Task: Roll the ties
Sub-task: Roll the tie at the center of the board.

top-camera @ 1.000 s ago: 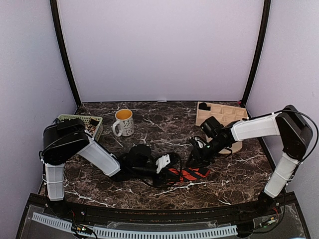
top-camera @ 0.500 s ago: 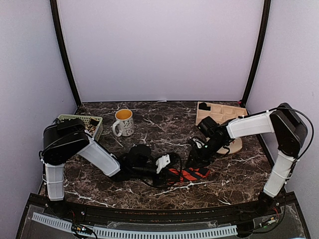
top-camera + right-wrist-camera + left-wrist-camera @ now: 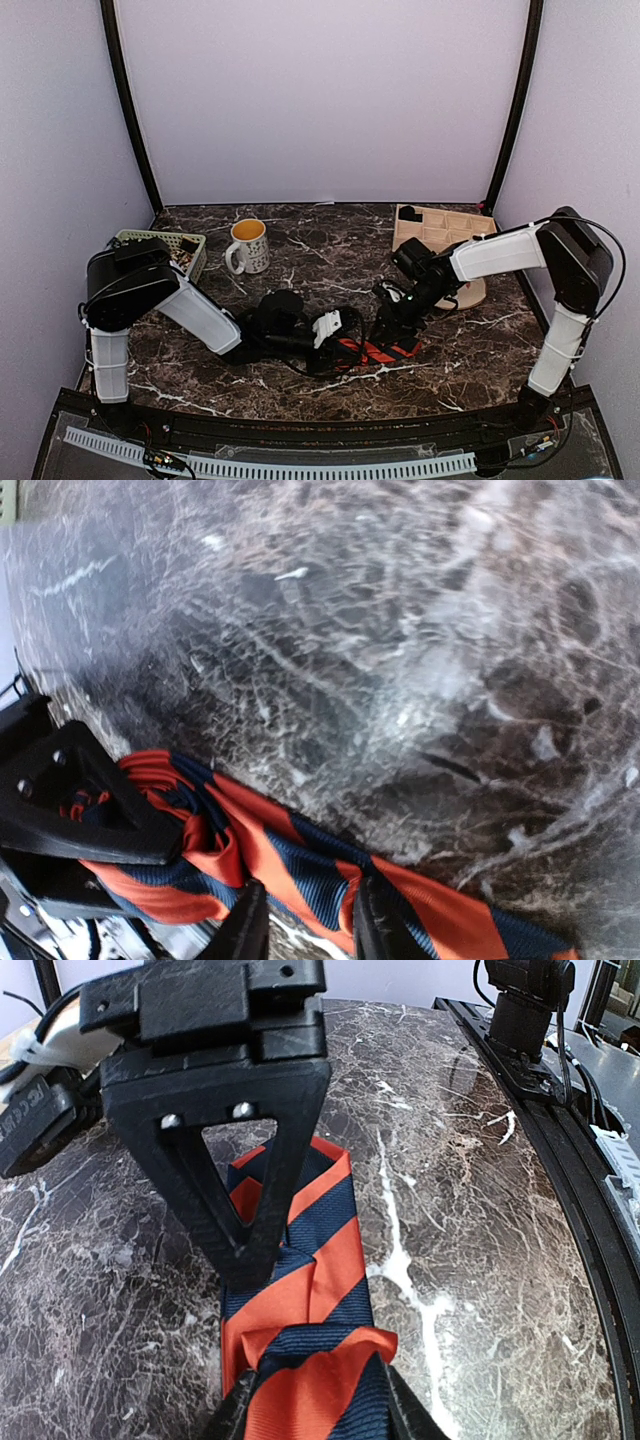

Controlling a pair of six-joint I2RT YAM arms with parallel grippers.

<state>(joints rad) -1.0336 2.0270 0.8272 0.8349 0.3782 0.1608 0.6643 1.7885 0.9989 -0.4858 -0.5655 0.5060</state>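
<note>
One tie (image 3: 388, 351), striped diagonally in orange-red and dark navy, flat on the marble table (image 3: 300, 275) near the front edge, between the two arms. Runs left to right in the top view; ends at the left in a loose fold turned over on itself; extends flat to the right. Left gripper (image 3: 318, 1415) at the folded end: fingers (image 3: 238, 1412) closed against the fold from both sides, with fabric filling the gap. Right gripper (image 3: 305, 920) just beside the left one, tips down on the strip next to the fold. Fingers (image 3: 247, 925) narrowly apart with striped fabric between; not possible to tell whether pinching or merely pressing. Behind and to the left, well apart from the tie: white mug (image 3: 248, 246) with a yellow interior, upright. Further left, at the table edge: green basket (image 3: 165, 243). At the rear right: wooden compartment tray (image 3: 446, 228), with a dark object (image 3: 407, 213) in its rear-left corner compartment.
</note>
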